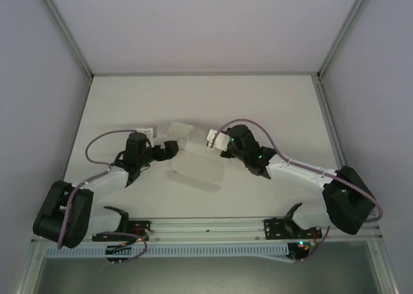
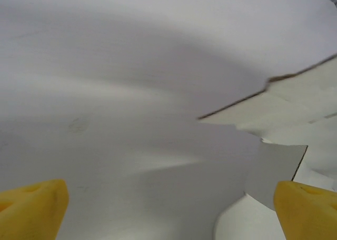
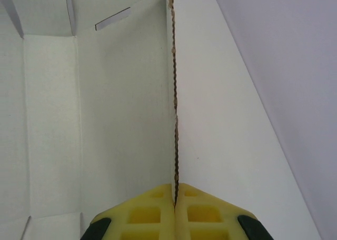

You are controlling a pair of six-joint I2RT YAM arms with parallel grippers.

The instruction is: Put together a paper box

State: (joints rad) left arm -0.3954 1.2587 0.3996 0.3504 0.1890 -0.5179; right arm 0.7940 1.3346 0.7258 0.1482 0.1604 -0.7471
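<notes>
One paper box (image 1: 193, 164) lies between two grippers, seen from above. At the wrist we find the right gripper (image 3: 175, 199) clamped on the box's raw edge. The left gripper (image 2: 168, 211) stands wide apart, the box just ahead of it.

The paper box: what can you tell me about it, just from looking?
The paper box is thin white cardboard, partly folded up, with creases, flaps and a small slot, and a brownish, wavy cut edge. It sits mid-table between the two arms, with one part seemingly raised. The right hand is shut on one edge, which is pinched between its yellow fingers. The left hand is wide open close to the box; whether it touches it is unclear.
</notes>
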